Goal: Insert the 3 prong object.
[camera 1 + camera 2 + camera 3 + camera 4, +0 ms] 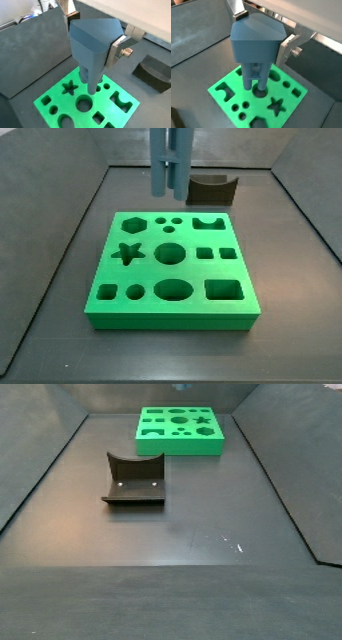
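My gripper (pixel 93 36) is shut on the blue 3 prong object (pixel 90 45), a blue block with a wedge-shaped top and prongs (pixel 256 80) pointing down. Both wrist views (pixel 261 34) show a silver finger (pixel 117 46) on each side of the block. The object hangs above the green board (pixel 174 314), a flat block with several shaped holes. In a side view the prongs (pixel 170 168) hang over the board's far side, near the three small round holes (pixel 170 224), and do not touch it. The gripper body is above that frame.
The dark fixture (pixel 211 190) stands on the floor just behind the board and also shows in a side view (pixel 134 479). Grey walls close in the dark floor. The board (pixel 181 446) lies at the far end in that view.
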Available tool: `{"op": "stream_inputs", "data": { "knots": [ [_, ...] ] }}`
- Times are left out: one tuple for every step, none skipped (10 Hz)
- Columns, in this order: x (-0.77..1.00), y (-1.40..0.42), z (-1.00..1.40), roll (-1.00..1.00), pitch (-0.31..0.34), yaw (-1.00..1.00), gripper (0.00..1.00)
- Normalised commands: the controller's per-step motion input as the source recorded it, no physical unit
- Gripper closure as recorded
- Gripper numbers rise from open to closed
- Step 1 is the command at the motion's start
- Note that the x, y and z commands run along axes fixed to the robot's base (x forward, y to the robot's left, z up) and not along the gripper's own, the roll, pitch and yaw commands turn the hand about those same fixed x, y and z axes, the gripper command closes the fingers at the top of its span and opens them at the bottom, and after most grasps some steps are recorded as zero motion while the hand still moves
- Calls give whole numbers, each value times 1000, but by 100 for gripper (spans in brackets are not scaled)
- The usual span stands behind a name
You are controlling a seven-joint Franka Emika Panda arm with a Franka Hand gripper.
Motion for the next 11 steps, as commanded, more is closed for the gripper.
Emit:
{"op": "stream_inputs", "data": {
  "knots": [
    [271, 820, -497, -253, -66, -49, 100],
    [217, 914, -494, -301, -91, 0, 100],
    [140, 769, -640, -119, -36, -203, 100],
    [11, 0, -600, 0, 0, -1000, 100],
    [0, 0, -631, 0, 0, -1000, 100],
    [0, 0, -631, 0, -26, -1000, 100],
    [0, 0, -557, 0, -20, -1000, 100],
    [0, 0, -397, -40, 0, -1000, 100],
    [0, 0, 0, 0, 3, -1000, 100],
    [0, 0, 126, 0, 6, -1000, 100],
    [-34, 0, 146, 0, 7, -954, 100]
  ]
}}
